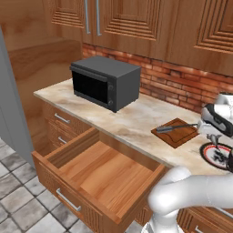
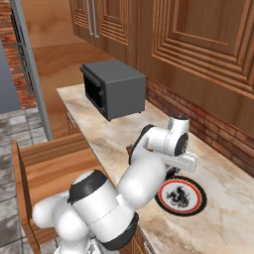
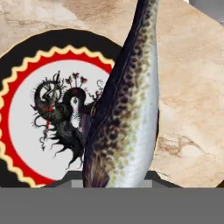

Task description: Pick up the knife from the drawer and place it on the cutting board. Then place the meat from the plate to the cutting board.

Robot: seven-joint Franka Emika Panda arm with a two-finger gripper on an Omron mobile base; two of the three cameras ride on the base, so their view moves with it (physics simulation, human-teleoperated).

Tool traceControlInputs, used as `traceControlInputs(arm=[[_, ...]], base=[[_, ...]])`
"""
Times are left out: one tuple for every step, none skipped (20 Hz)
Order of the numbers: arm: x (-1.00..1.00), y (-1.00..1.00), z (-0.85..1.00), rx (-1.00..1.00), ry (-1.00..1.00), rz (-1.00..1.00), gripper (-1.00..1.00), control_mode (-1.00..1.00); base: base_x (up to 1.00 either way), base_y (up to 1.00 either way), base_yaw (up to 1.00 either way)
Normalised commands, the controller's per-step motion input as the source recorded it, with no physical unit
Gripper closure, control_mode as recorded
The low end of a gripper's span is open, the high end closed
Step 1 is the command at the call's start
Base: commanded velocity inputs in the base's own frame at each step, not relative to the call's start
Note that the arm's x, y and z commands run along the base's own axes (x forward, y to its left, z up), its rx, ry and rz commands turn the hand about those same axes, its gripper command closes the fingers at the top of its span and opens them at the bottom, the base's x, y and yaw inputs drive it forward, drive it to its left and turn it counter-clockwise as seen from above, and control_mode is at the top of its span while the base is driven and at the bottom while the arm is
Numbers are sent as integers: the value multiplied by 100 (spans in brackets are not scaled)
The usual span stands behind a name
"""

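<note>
Speckled, tapering meat [image 3: 124, 118] above glossy round plate [image 3: 26, 127].

Hand view close above plate [image 3: 26, 131]

You are in a rendered home kitchen. Evidence: marble-look counter [image 1: 132, 120] backed by a red brick wall [image 1: 182, 82], panelled wooden wall cupboards [image 1: 136, 22], a dark countertop oven [image 1: 104, 82], an open wooden drawer [image 1: 98, 175], a cutting board [image 1: 177, 133], tiled floor [image 1: 18, 200].
</note>
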Motion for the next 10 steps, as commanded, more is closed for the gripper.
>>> traceControlInputs(arm=[[40,28,26,0,9,0,100,-100],[39,29,24,0,10,0,100,-100],[38,29,25,0,9,0,100,-100],[40,29,26,0,7,0,100,-100],[39,31,22,0,7,0,100,-100],[45,30,13,-1,3,0,100,-100],[54,29,0,-3,0,0,100,-100],[55,19,0,0,0,0,100,-100],[56,20,0,0,0,0,100,-100],[54,19,0,0,0,0,100,-100]], base=[[0,0,0],[0,0,0],[0,0,0],[0,0,0],[0,0,0],[0,0,0],[0,0,0],[0,0,0],[0,0,0],[0,0,0]])
